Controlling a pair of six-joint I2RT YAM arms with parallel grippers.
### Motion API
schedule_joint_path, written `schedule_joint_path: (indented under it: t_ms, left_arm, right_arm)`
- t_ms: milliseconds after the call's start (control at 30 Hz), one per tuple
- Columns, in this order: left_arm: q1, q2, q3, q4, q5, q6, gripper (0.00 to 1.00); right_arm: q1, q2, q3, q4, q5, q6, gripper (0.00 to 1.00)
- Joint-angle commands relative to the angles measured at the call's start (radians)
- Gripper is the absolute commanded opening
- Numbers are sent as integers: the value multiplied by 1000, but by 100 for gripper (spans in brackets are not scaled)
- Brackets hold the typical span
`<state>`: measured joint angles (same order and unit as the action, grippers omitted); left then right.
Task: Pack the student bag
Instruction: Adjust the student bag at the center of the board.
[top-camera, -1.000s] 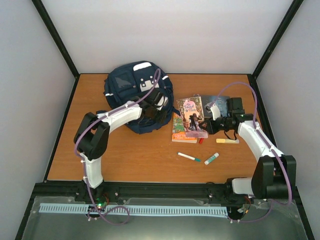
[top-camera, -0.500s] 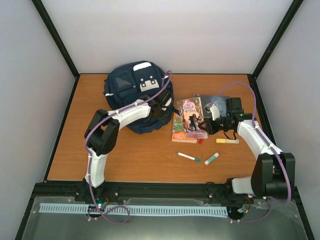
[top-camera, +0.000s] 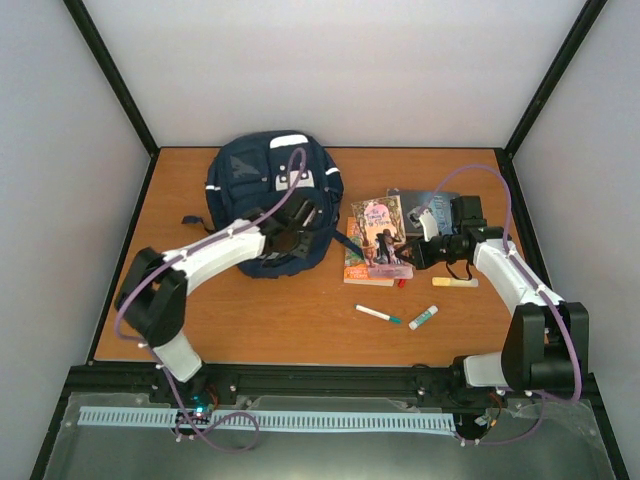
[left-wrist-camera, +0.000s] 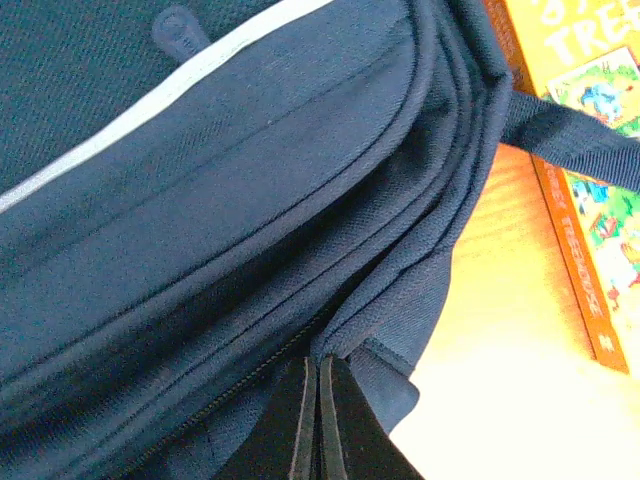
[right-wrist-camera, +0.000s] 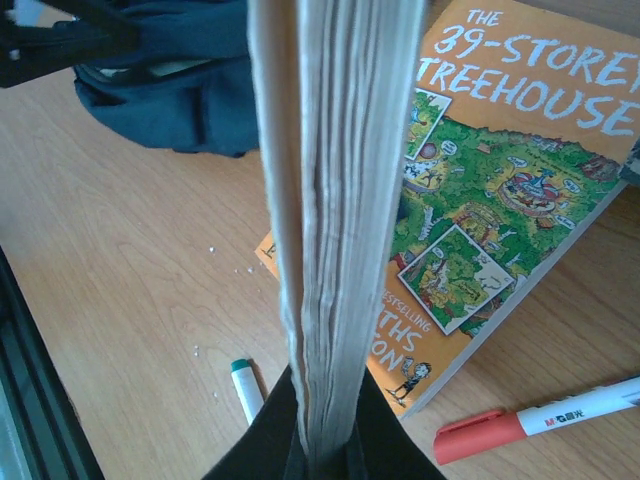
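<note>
The student bag (top-camera: 255, 185), navy with white stripes, lies at the back left of the table. My left gripper (top-camera: 300, 226) is at its right edge, shut on a fold of the bag's fabric (left-wrist-camera: 365, 335) beside the zipper, with the fingertips (left-wrist-camera: 320, 365) pressed together. My right gripper (top-camera: 416, 254) is shut on a paperback book (top-camera: 378, 230) and holds it above the table; its page edges (right-wrist-camera: 335, 190) fill the right wrist view. Under it lies an orange Treehouse book (right-wrist-camera: 500, 170), seen also in the left wrist view (left-wrist-camera: 590, 210).
On the wood near the books lie a red marker (right-wrist-camera: 530, 425), a teal-capped pen (top-camera: 378, 314), a green-capped white stick (top-camera: 423, 318) and a yellow highlighter (top-camera: 454, 282). A dark flat item (top-camera: 440, 200) sits behind the right gripper. A bag strap (left-wrist-camera: 570, 140) crosses the orange book.
My left gripper has closed on the bag's edge fabric, and the left arm has swung back to the left, shifting the bag slightly left. The right arm and its book have stayed put.
</note>
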<state>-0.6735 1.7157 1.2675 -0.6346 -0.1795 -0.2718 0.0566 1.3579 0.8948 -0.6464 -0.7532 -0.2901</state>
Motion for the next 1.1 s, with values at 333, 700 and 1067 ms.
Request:
schedule_joint_path:
  t_ms: [333,700,1067]
  left_arm:
    - [-166,-349,-316,42,-6,-372,1]
    - [-209,-311,-238,-145,-41,-46,21]
    - [-208,-252,-228,-205,-3,21,55]
  right_arm:
    - [51,85,45,10,-85,11,3]
    - [52,26,14,11,-68,-4,3]
    - [51,-11,9,3,-60,-16,3]
